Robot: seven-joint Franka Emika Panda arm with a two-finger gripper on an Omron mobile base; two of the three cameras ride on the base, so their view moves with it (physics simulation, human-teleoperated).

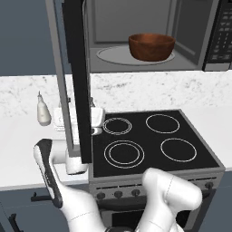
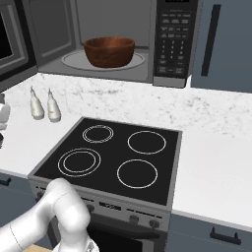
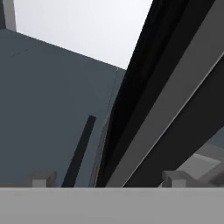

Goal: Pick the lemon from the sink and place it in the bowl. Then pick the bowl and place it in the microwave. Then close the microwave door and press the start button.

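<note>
The reddish-brown bowl (image 1: pixel 152 46) (image 2: pixel 109 51) stands on the round turntable inside the open microwave (image 1: pixel 190 27) (image 2: pixel 59 34). I cannot see any lemon; the bowl's inside is hidden, and the sink is out of view. The microwave door (image 1: pixel 77 77) (image 2: pixel 10 44) is swung out, edge-on in the left base view. My gripper (image 3: pixel 107 179) points up along the door's lower edge, open, fingertips (image 3: pixel 41 179) wide apart with the door edge (image 3: pixel 175 87) running between them. My white hand (image 1: pixel 96 117) shows on both sides of the door. The black keypad (image 2: pixel 174 39) is at the microwave's right.
A black four-ring cooktop (image 1: pixel 149 140) (image 2: pixel 113 157) lies below the microwave in a white counter (image 2: pixel 216 157). Two pale bottles (image 2: pixel 35 106) (image 2: pixel 53 108) stand left of the cooktop, near my hand. Dark grey-blue cabinets (image 3: pixel 48 100) flank the microwave.
</note>
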